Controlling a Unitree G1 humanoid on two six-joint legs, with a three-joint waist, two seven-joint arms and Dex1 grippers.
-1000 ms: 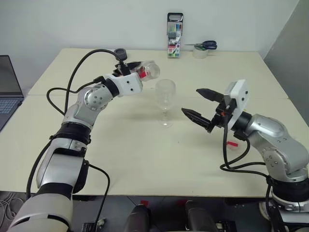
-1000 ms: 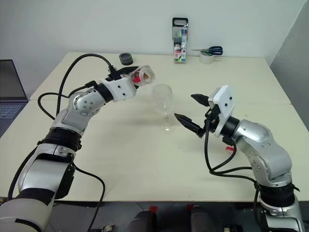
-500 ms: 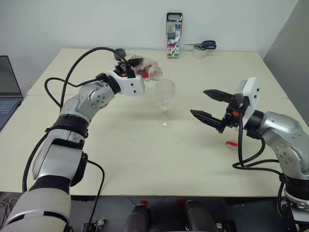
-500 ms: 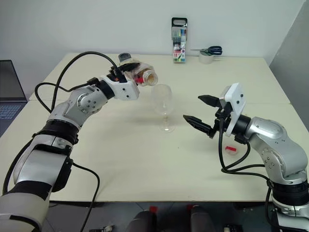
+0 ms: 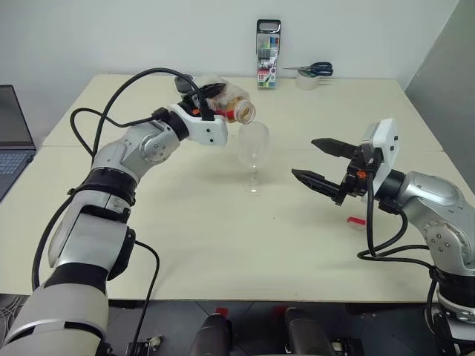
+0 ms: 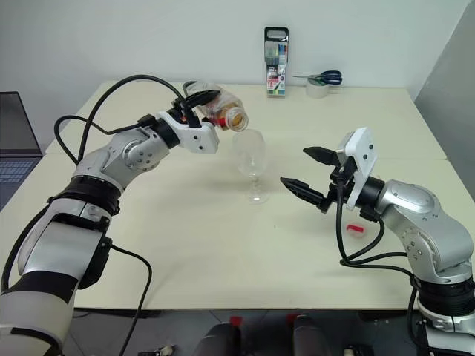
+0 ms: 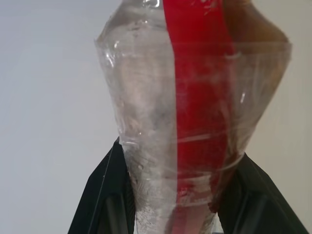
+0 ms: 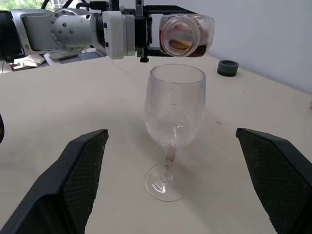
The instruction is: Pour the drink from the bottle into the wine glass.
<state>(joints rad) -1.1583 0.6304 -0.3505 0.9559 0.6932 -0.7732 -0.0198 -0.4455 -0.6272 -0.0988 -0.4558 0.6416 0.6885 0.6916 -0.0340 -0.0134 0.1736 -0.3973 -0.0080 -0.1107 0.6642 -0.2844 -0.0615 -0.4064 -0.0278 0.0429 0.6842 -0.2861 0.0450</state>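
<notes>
A cream table (image 5: 223,245) carries an upright pack of coloured pens (image 5: 268,54) at its far edge, with blue-handled scissors (image 5: 315,70) lying on a roll of tape (image 5: 307,81) just beside it. A small red item (image 5: 357,220) lies near the right side, and a laptop (image 5: 13,133) sits off the left edge

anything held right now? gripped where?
Left end effector holds the bottle by its body, tipped over the wine glass. Right end effector open, empty.

The small clear plastic bottle with a red label strip (image 5: 228,104) lies tipped on its side, its mouth just above the clear stemmed wine glass (image 5: 253,153), which stands upright. The amber drink (image 8: 187,43) is inside the bottle.
</notes>
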